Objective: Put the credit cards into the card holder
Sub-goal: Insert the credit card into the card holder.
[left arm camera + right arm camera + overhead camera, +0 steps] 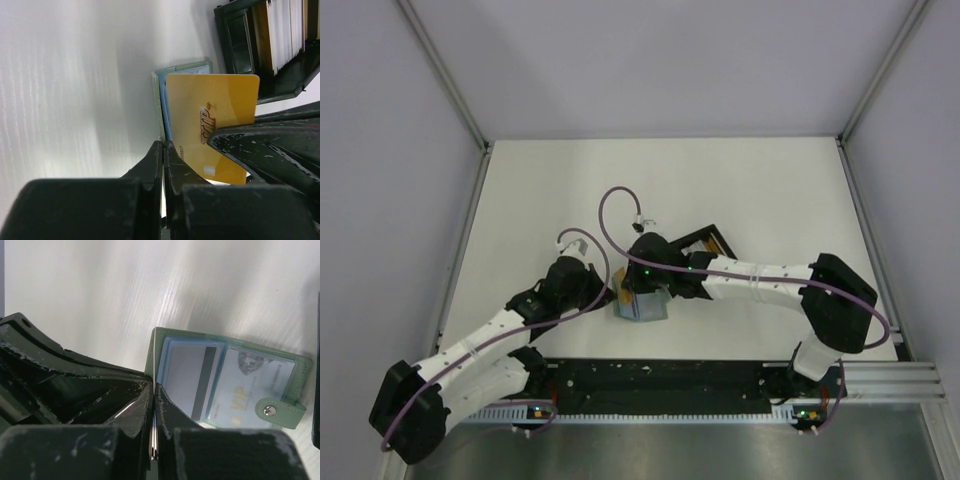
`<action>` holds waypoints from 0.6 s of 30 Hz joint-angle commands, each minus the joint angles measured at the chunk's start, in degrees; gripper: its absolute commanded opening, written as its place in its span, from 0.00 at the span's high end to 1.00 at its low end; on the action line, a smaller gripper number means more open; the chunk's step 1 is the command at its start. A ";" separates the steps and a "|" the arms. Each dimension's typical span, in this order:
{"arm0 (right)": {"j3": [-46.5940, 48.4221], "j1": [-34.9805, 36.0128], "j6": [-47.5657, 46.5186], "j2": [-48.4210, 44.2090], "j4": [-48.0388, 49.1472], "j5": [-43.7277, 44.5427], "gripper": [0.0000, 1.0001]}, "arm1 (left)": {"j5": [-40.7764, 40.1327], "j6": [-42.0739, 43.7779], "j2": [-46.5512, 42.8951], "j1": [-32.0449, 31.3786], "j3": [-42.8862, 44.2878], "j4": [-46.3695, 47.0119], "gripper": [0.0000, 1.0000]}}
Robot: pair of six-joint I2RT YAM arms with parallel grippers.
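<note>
while both arms reached inward over the desk [540,200], the left claw [163,150] was clamped on the holder [299,371] by its edge and the right claw [154,405] pinched the yellow card [210,100] over its open pockets.

The card holder [227,343] is sage green outside, pale blue-grey inside. The yellow-orange credit card [212,105] carries red lettering; the grey-white credit card [182,375] bears a dark stripe.

You have two grippers, the left gripper [162,150] and the right gripper [154,395], one card holder [295,371] and one black box [235,45]. You can count three credit cards: one yellow card [215,110], one striped grey card [187,382] and one pale card [245,385]. The box's stacked cards [282,30] can't be counted.
</note>
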 commanded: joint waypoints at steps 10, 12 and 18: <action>2.29 2.05 0.23 1.43 -0.23 8.32 1.00 | 0.42 -0.69 -1.79 0.13 -0.85 1.68 1.00; 2.65 2.57 -0.56 0.99 -1.11 9.29 1.00 | 0.25 -0.60 -1.79 0.13 -0.77 1.59 1.00; 2.82 3.37 -2.50 -0.24 -0.94 9.29 1.00 | -0.46 -0.25 -1.61 0.13 -0.77 1.24 1.00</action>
